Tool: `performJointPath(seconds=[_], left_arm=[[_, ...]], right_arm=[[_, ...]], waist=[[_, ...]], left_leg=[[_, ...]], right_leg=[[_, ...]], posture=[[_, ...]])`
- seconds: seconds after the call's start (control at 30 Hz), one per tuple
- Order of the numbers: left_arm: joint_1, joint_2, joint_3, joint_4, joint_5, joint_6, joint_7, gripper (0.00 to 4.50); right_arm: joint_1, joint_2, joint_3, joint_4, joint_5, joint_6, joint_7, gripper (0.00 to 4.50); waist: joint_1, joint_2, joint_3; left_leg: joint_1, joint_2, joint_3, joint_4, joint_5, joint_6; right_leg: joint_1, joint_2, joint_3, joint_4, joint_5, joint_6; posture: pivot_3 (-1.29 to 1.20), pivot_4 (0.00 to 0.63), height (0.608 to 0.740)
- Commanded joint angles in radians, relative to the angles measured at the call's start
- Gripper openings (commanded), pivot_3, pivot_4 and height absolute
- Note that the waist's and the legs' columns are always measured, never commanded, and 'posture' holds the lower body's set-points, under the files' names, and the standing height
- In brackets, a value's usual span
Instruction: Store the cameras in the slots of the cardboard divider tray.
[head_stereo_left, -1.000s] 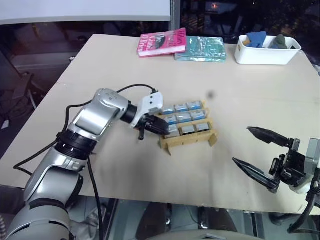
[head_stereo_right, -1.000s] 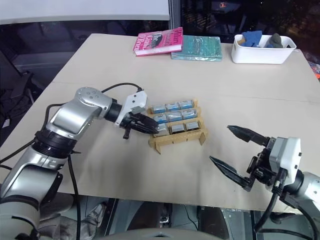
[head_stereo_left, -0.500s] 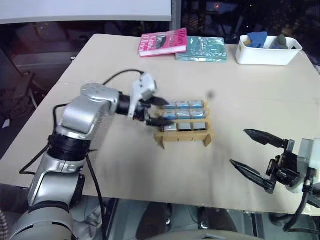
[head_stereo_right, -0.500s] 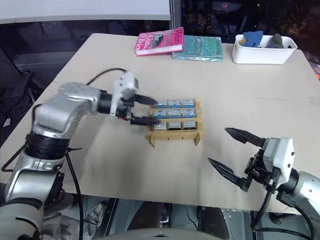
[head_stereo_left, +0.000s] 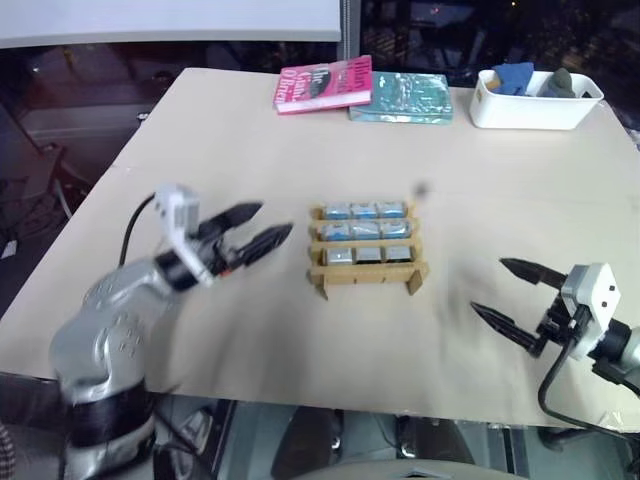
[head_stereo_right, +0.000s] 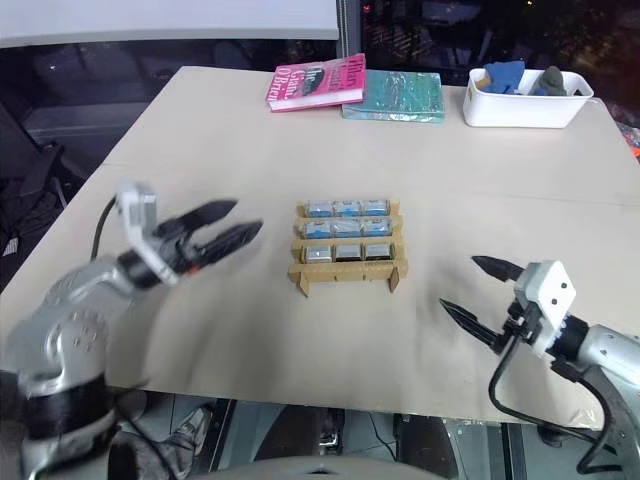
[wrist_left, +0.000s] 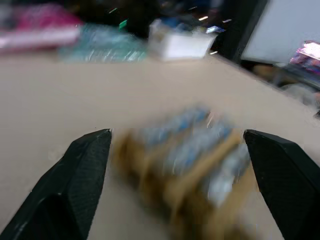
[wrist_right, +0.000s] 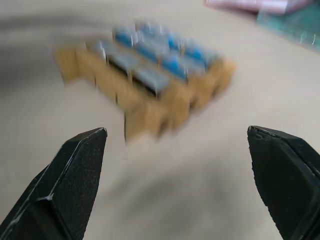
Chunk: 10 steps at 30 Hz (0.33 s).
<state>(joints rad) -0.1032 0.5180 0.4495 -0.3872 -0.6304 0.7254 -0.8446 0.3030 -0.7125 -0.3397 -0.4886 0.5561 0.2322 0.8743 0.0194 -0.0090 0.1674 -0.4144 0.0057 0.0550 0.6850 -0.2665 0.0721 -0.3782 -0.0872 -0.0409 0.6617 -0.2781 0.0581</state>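
The cardboard divider tray (head_stereo_left: 366, 276) stands in the middle of the table. Its slots hold several silver-grey cameras (head_stereo_left: 366, 231) with bluish faces, in three rows. My left gripper (head_stereo_left: 258, 228) hangs open to the tray's left, a short gap away, fingers pointing toward it and holding nothing. My right gripper (head_stereo_left: 506, 292) is open near the table's front right, apart from the tray, also with nothing in it. The left wrist view shows the tray (wrist_left: 192, 185) blurred between its own fingers (wrist_left: 82, 170); in the right wrist view the tray (wrist_right: 150, 112) lies ahead of its fingers (wrist_right: 75, 172).
At the back of the table lie a pink book (head_stereo_left: 324, 84) and a teal book (head_stereo_left: 402, 97). A white plastic bin (head_stereo_left: 533, 104) holding blue and grey cloth stands at the back right. Bare tabletop lies all around the tray.
My left gripper opened, let go at the tray's left side and pulled away to the left. The tray now sits squarer to the table. My right gripper sank a little, staying open.
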Motion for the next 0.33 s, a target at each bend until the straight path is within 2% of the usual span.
performJointPath(seconds=[0.03, 0.17, 0.33], left_arm=[[0.094, 0.011, 0.031, -0.108, 0.059, -0.13, 0.049, 4.39], [0.225, 0.008, 0.047, -0.11, 0.061, -0.186, 0.048, 4.39], [0.279, 0.007, 0.061, -0.092, 0.039, -0.228, 0.062, 4.39]], right_arm=[[0.036, -0.028, -0.09, 0.048, 0.005, -0.049, 0.072, 4.5], [0.087, -0.044, -0.139, 0.134, -0.03, -0.093, 0.117, 4.5], [0.107, -0.048, -0.183, 0.152, -0.026, -0.093, 0.135, 4.5]], waist=[[0.007, 0.0, 0.0], [0.004, 0.0, -0.003], [-0.004, 0.002, -0.003]], left_leg=[[0.0, 0.0, -0.001, 0.0, 0.0, 0.0], [0.003, 0.0, 0.0, 0.0, 0.0, 0.0], [0.002, 0.001, 0.0, 0.0, 0.0, 0.0]], right_leg=[[0.0, 0.0, -0.001, 0.0, 0.0, 0.0], [0.003, -0.003, 0.0, -0.001, 0.001, -0.003], [0.001, -0.003, 0.0, 0.0, 0.0, -0.008]], posture=[[0.0, 0.15, 0.74], [0.0, 0.15, 0.74], [0.0, 0.15, 0.74]])
